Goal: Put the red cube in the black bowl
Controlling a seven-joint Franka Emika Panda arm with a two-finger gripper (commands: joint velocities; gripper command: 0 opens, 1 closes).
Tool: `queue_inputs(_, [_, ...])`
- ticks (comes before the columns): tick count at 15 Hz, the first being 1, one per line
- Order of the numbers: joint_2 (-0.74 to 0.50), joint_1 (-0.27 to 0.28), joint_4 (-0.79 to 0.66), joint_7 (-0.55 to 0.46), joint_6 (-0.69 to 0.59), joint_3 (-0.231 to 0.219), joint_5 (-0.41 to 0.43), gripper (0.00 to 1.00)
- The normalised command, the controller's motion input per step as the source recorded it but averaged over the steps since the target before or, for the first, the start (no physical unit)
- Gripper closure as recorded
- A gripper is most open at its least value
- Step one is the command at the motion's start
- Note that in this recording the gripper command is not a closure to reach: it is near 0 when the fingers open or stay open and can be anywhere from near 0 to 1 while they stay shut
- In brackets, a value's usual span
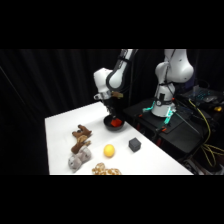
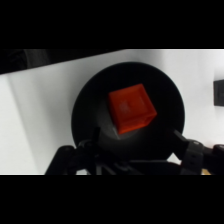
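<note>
While the claw (image 2: 134,145) is hovering just above with its fingers spread open and empty, the small red-orange cube (image 2: 131,108) is lying inside the round glossy black bowl (image 2: 90,100) on the white surface (image 1: 60,130); placement is looking complete, only withdrawal remaining.

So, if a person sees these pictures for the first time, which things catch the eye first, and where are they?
The small bright red cube stands out most: it lies inside the round glossy black bowl, near the far edge of the white table. The white arm's gripper hangs directly above that bowl. Nearer the camera, a yellow ball lies beside a dark grey cube.
</note>
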Motion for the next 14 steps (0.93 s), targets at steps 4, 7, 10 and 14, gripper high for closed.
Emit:
queue_inputs(4, [-0.40, 0.043, -0.01, 0.31, -0.30, -0.007, -0.208, 0.00])
queue_inputs(7, [-0.54, 0.082, 0.03, 0.37, -0.50, -0.044, -0.258, 0.00])
queue_inputs(10, [-0.58, 0.076, 0.10, 0.31, -0.52, -0.042, -0.195, 0.00])
queue_inputs(14, [-0.41, 0.047, 0.21, 0.19, -0.42, -0.062, -0.127, 0.00])
